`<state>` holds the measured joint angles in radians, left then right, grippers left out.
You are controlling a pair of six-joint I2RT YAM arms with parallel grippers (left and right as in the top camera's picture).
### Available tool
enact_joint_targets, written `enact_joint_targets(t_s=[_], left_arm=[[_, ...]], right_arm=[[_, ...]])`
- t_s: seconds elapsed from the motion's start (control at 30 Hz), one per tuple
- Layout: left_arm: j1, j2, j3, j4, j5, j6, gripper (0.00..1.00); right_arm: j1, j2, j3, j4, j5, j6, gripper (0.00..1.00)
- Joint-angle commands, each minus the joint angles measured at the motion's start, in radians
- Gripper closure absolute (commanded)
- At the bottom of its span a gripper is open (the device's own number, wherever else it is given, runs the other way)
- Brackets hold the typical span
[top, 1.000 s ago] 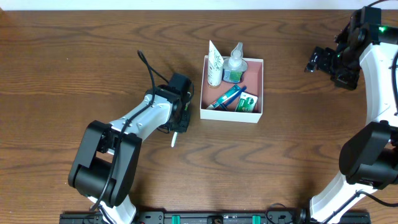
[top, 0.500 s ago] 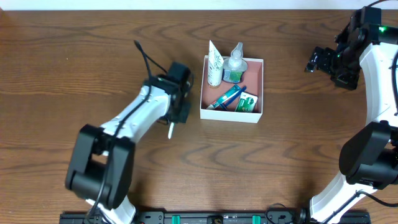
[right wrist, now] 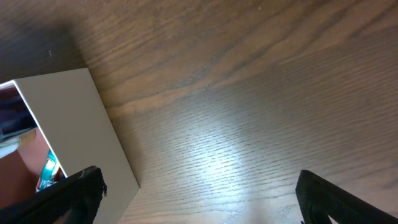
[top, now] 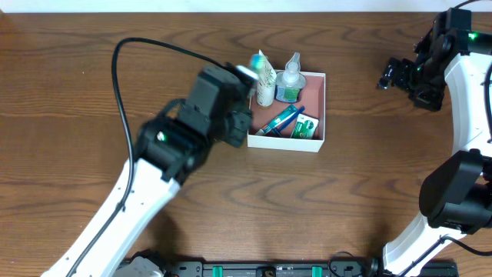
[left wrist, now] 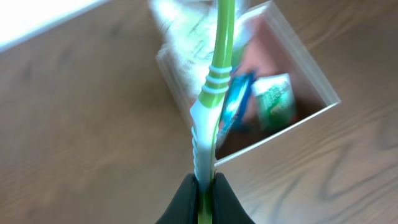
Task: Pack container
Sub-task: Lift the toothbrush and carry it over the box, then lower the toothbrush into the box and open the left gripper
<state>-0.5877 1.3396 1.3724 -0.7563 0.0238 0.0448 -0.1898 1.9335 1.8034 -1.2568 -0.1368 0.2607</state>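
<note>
Left wrist: toothbrush (left wrist: 214,81) points lengthwise away, over container (left wrist: 280,130).

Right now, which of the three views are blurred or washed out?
Overhead: the left arm is blurred, the container sharp. Left wrist: the toothbrush is fairly crisp, the container behind it soft, the top-left corner blown white. Right wrist: sharp, with a glare patch on the table.
</note>
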Motion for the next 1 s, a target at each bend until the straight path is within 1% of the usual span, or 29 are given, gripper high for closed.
enact_joint_targets(t_s=[0.0,0.13,0.3,0.5,0.7,0.73,0.83,0.87,0.93,0.97], left_arm=[[-0.082,-0.009,0.01,0.075,0.002,0.034,0.94],[-0.132,0.04,0.005,0.169,0.002,0.047,0.94],[-0.162,0.145,0.005,0.232,0.002,0.113,0.94],[-0.164,0.286,0.005,0.295,0.002,0.211,0.93],[-0.164,0.399,0.005,0.37,-0.015,0.218,0.92],[-0.164,0.415,0.005,0.378,-0.018,0.22,0.89],[-0.163,0.447,0.005,0.388,-0.018,0.229,0.58],[-0.163,0.454,0.005,0.388,-0.021,0.229,0.55],[-0.163,0.454,0.005,0.388,-0.045,0.228,0.54],[-0.163,0.451,0.005,0.389,-0.059,0.228,0.49]], right_arm=[[-0.006,0.004,0.005,0.0,0.006,0.012,0.01],[-0.006,0.004,0.005,0.0,0.006,0.012,0.01],[-0.006,0.004,0.005,0.0,0.006,0.012,0.01],[-0.006,0.004,0.005,0.0,0.006,0.012,0.01],[-0.005,0.004,0.005,0.0,0.006,0.012,0.01],[-0.005,0.004,0.005,0.0,0.006,0.012,0.01],[-0.006,0.004,0.005,0.0,0.006,0.012,0.01],[-0.006,0.004,0.005,0.0,0.006,0.012,0.01],[-0.006,0.004,0.005,0.0,0.006,0.012,0.01],[-0.006,0.004,0.005,0.0,0.006,0.012,0.01]])
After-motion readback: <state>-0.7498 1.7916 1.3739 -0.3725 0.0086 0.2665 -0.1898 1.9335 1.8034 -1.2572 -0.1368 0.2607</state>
